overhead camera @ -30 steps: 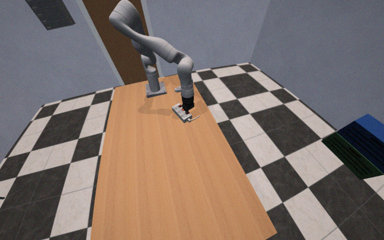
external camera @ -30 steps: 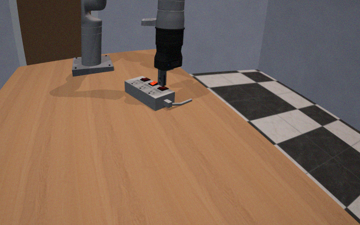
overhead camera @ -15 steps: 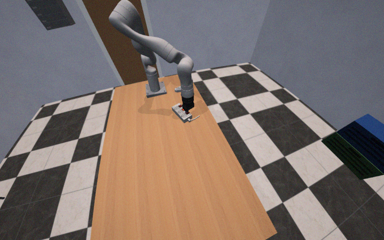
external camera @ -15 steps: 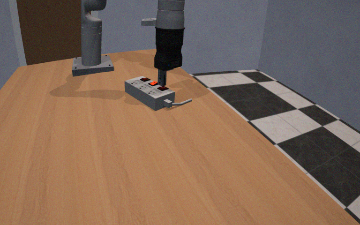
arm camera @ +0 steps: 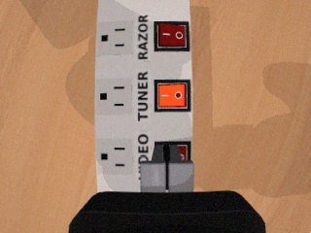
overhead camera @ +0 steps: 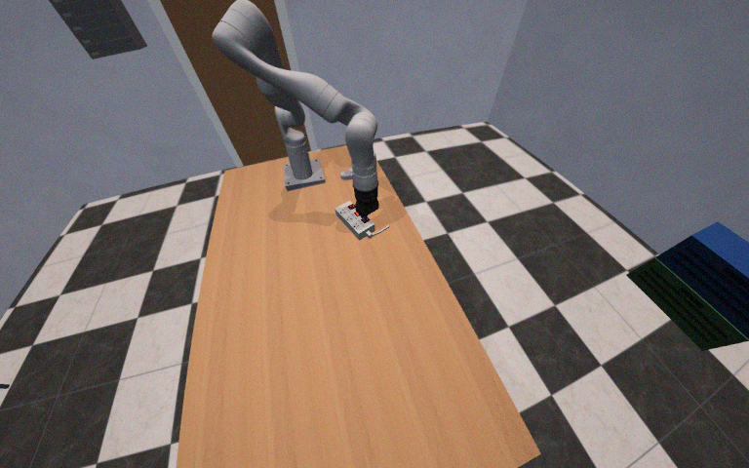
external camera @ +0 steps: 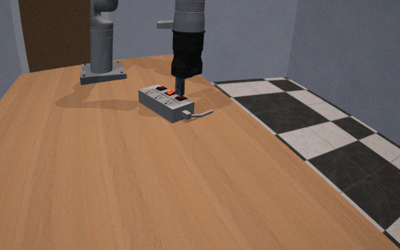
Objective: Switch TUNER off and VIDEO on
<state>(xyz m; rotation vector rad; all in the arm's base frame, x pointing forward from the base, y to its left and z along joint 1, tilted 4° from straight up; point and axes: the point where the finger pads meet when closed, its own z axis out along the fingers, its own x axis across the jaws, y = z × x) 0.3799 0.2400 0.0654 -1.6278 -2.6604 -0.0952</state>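
On the bench (overhead camera: 331, 331) (external camera: 147, 176), the power strip (overhead camera: 346, 215) (external camera: 159, 105) (arm camera: 112, 68) is placed beneath the hand (overhead camera: 363, 215) (external camera: 179, 95) (arm camera: 166, 152), its VIDEO switch (external camera: 182, 98) (arm camera: 183, 152) nearest, with TUNER (overhead camera: 356, 214) (external camera: 170, 92) (arm camera: 172, 95) set between VIDEO and RAZOR (overhead camera: 351, 206) (external camera: 161, 88) (arm camera: 172, 36).

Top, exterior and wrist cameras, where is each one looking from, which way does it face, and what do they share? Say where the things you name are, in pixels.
Top: high above the table (overhead camera: 309, 331), angled down along it toward the door; arm, base and gripper (overhead camera: 364, 214) show.
Exterior: lower, looking over the table (external camera: 147, 176) toward the arm's base; base, part of the arm and gripper (external camera: 179, 95) show.
Wrist: on the arm's end, facing down at the switches; only the gripper (arm camera: 166, 160) shows, at the bottom.
Shared: top and exterior both show the base plate (overhead camera: 295, 185) (external camera: 103, 79) and power strip (overhead camera: 346, 219) (external camera: 158, 106).
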